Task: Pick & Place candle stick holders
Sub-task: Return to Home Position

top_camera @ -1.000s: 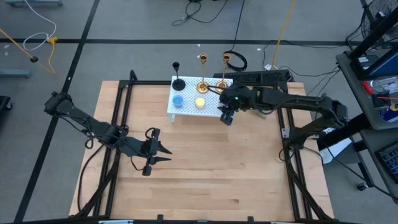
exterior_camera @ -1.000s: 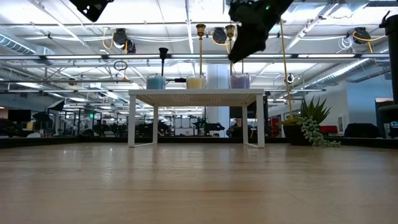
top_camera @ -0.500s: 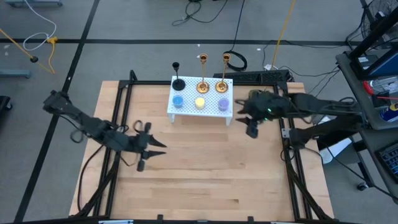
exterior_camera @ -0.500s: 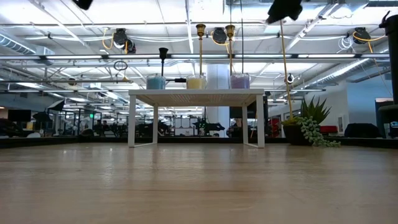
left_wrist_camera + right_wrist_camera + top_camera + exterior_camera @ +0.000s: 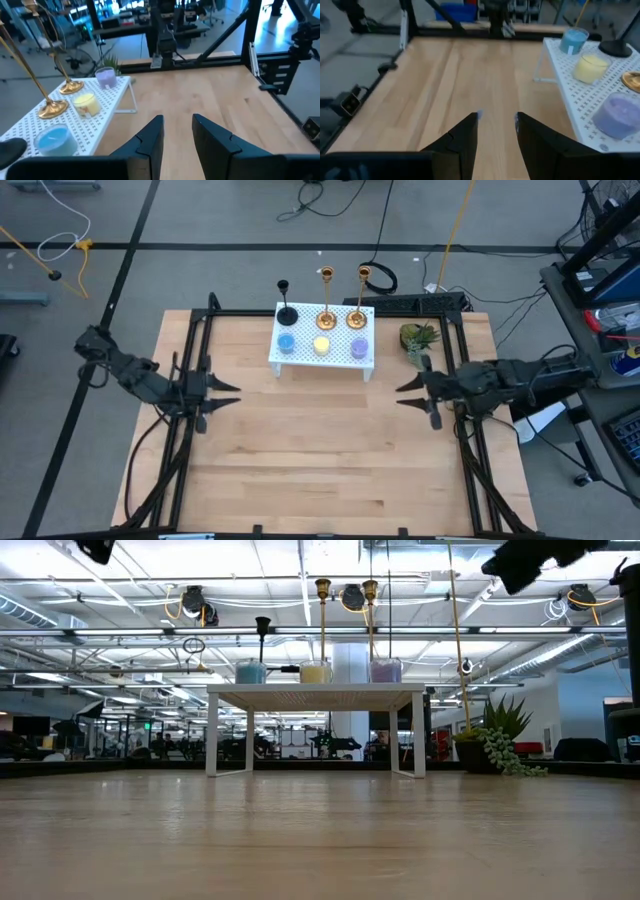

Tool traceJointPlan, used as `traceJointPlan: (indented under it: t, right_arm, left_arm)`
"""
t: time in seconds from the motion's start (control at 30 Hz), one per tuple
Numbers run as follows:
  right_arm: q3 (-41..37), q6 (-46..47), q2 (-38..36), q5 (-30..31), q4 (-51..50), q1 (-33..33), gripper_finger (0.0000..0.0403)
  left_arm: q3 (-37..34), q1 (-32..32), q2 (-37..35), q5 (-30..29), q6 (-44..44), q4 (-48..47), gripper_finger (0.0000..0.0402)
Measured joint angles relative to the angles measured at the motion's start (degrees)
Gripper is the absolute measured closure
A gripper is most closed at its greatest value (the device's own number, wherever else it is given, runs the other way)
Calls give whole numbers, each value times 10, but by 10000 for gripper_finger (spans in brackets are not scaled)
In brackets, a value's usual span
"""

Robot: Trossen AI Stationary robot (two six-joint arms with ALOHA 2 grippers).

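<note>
The left gripper (image 5: 230, 394) is held above the wooden table (image 5: 320, 450). Its two dark, tapering fingers are spread apart with nothing between them, and the gap is plainly seen in the left wrist view. The right gripper (image 5: 402, 395) is held opposite, with its fingertips turned toward the left gripper, and its fingers are likewise parted and empty. The two grippers are well apart, and pale planks with a straight grain and a smooth finish lie between them.

A white rack (image 5: 340, 358) is set ahead of both grippers, off toward the far edge of the table. It has a flat top pierced by a regular pattern of small holes and is carried on thin white legs.

The three candle stick holders are stood upright in a row along the rack's edge farthest from the grippers. The black holder (image 5: 287, 313) is placed at the end nearest the left gripper. It is matte, with a round domed base, a thin stem and a small cup. The middle gold holder (image 5: 326, 319) and the end gold holder (image 5: 356, 317), the latter nearest the right gripper, are polished and bright. Each has a round flared base and a slender stem taller than the black one's.

On the rack's nearer side, one before each holder, three short round candles are lined up: a blue candle (image 5: 286, 343), a yellow candle (image 5: 321, 345) and a purple candle (image 5: 358, 346). All are well apart from both grippers.

A small spiky green plant (image 5: 418, 335) is seen beside the rack's end, near the right gripper.
</note>
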Motion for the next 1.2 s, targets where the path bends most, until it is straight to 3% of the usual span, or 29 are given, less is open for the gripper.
traceJointPlan:
  t: [0.33,0.57,0.9,1.2]
  right_arm:
    - [-163,-1,-195,-54,109,6,271]
    - [-229,-13,-286,-59,115,6,271]
    - [-277,-12,-362,-59,115,6,271]
    - [-310,-11,-374,-60,115,6,271]
  left_arm:
    - [-155,0,-122,-1,50,99,291]
    - [-200,0,-194,60,70,102,291]
    - [-267,0,-277,60,86,110,291]
    - [-305,0,-312,60,89,122,291]
